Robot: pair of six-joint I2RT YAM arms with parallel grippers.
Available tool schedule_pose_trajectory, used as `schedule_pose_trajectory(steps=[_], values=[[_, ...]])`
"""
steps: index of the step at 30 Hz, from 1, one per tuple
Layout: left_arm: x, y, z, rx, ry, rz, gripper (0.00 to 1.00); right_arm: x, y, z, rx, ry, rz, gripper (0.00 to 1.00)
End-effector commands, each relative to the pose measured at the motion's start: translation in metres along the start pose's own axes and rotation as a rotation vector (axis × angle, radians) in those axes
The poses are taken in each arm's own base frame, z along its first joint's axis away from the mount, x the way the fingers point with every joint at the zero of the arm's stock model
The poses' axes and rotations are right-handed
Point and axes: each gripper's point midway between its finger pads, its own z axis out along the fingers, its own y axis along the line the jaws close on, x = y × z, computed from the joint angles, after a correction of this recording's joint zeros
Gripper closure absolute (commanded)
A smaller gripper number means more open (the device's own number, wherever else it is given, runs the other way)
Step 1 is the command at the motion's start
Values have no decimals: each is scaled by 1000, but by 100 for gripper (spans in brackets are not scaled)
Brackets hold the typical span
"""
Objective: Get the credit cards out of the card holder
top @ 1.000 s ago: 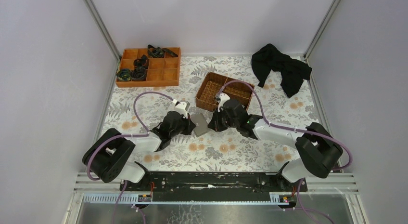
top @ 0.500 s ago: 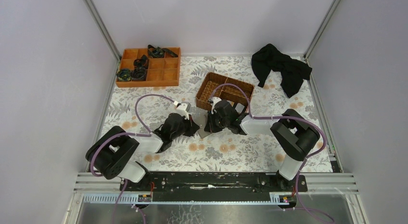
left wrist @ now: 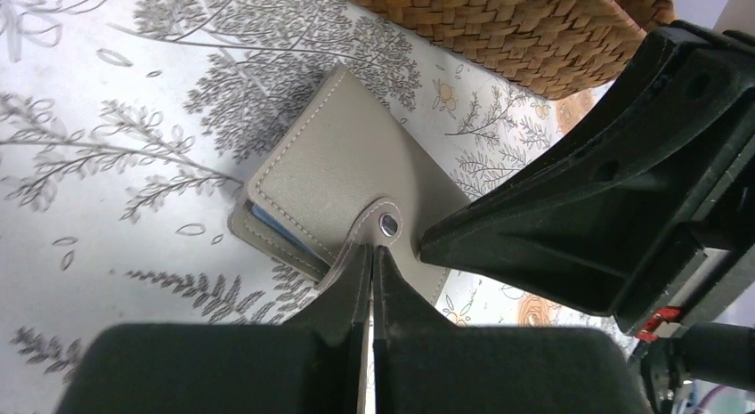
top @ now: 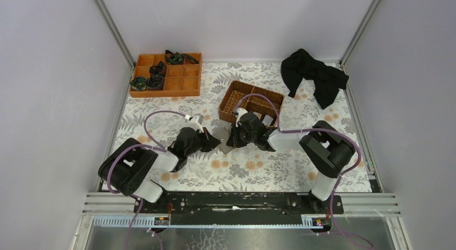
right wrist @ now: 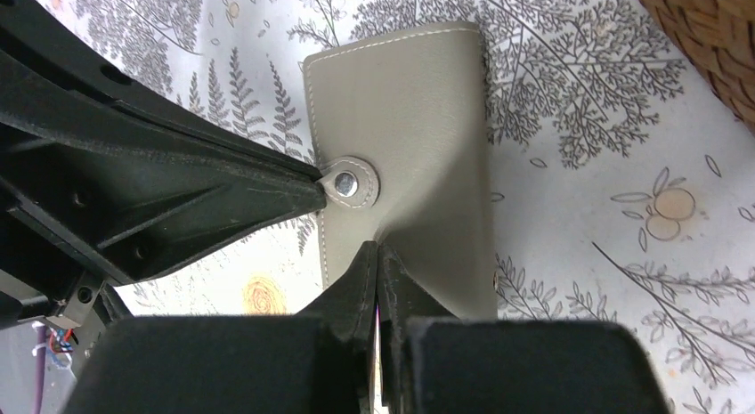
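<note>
Just in front of the wicker basket (left wrist: 499, 31), on the flowered tablecloth (top: 258, 169), lies the card holder (left wrist: 338, 165). It is folded shut, flat on the cloth and close to the basket's near wall without touching it. Its snap tab (right wrist: 352, 181) is buttoned over the cover. Along the holder's open side, the one turned away from the basket, the pale blue edge of a card (left wrist: 278, 225) shows inside.

The left gripper (left wrist: 372, 251) comes in from the side away from the basket. Its two fingers are pressed together and their tips are at the snap tab. I cannot tell whether they pinch the tab's edge or only touch it. The right gripper (right wrist: 378, 247) has its fingers together too, and their tips rest on the holder's cover just beside the tab, gripping nothing. The two claws nearly meet over the holder.

An orange tray (top: 191, 72) holding black items sits well to the left of the basket and farther back. A black cloth (top: 314, 72) lies crumpled to the basket's right.
</note>
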Motion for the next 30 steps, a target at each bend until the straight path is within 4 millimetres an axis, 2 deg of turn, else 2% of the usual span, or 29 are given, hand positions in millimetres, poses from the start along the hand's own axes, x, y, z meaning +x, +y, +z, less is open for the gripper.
schedule_pose_trajectory(steps=[1, 6, 16, 20, 25, 30], values=[[-20, -8, -8, 84, -90, -103, 100, 75, -58, 3, 193, 202, 48, 100], [-30, -4, -17, 87, -147, -161, 100, 90, -71, 5, 245, 232, 101, 100], [-63, -17, -38, 248, -218, -293, 100, 108, -90, 8, 294, 268, 194, 100], [-62, -18, -37, 287, -206, -333, 100, 110, -95, 6, 314, 270, 199, 100], [-64, -20, -41, 388, -183, -472, 100, 113, -99, 4, 326, 271, 207, 100], [-64, -13, -43, 348, -220, -419, 100, 112, -99, 3, 327, 270, 206, 100]])
